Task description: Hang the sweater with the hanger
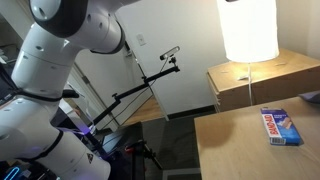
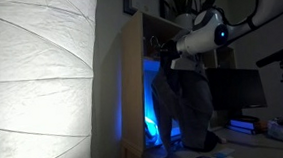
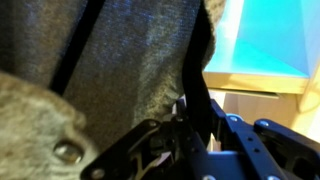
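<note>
Sweater (image 2: 188,101) hangs limp at the cabinet (image 2: 130,90) front, just under the gripper (image 2: 168,51). Judged soft, light and drapey, so it will likely sag and slip. Take hold by the hanger, near the collar. Hanger not made out. Grey knit fills the wrist view, but the jaws are mostly closed, likely on something.

The print on the blue box (image 1: 281,127) reads BAND-AID

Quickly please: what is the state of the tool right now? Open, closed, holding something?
Tool: mostly closed, likely holding something. It is close against the grey sweater.
</note>
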